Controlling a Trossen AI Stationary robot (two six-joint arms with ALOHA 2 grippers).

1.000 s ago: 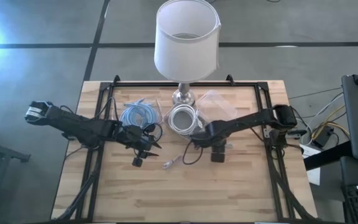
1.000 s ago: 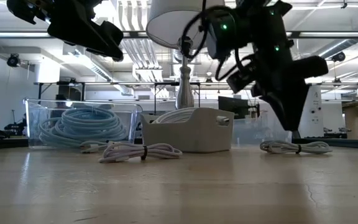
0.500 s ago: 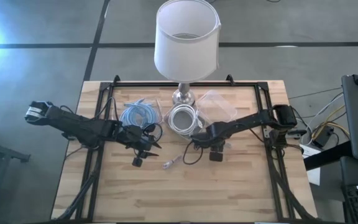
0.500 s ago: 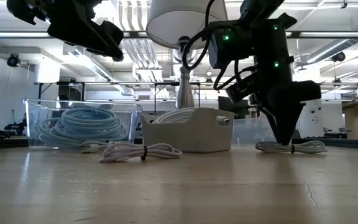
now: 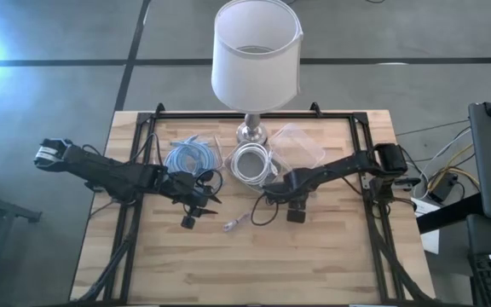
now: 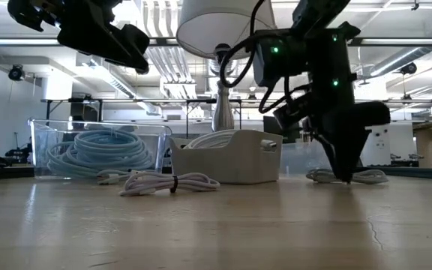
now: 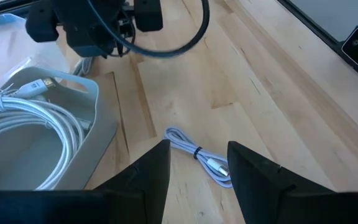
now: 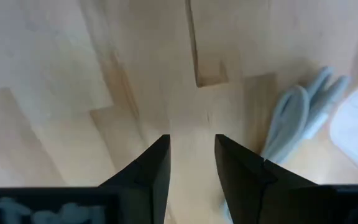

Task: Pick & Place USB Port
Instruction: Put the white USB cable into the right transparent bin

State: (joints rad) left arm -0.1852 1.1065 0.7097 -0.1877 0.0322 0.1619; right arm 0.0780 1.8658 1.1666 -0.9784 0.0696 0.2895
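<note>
High view: both dark arms were over the light wooden table (image 5: pixel 314 256), left arm toward the clear bin of pale blue coiled cable (image 5: pixel 186 158), right arm just in front of the white tub of white coiled cable (image 5: pixel 250 162).
Right gripper (image 8: pixel 190 152): fingers parted a narrow way with bare wood between them, nothing held; low view showed its tips down at the tabletop.
Task item: small bundled white USB cable with a dark tie (image 6: pixel 347 177), lying on the table beside the right gripper's tips (touching or just apart, couldn't tell). Right wrist view showed a pale cable loop (image 8: pixel 294 121) off to one side of the fingers, not between them.
Left gripper (image 7: pixel 197 163): fingers apart, empty, raised above the table, looking down at another tied white cable bundle (image 7: pixel 197 154).
Also loose: a tied white cable (image 6: pixel 171 182) in front of the tub.
Done: judging by this, nothing picked yet.
Left: grasp not closed, lift, carry, place (destination probably one of the bins, can't confirm).
Background: white-shaded lamp (image 5: pixel 257 55) at the table's far edge.
</note>
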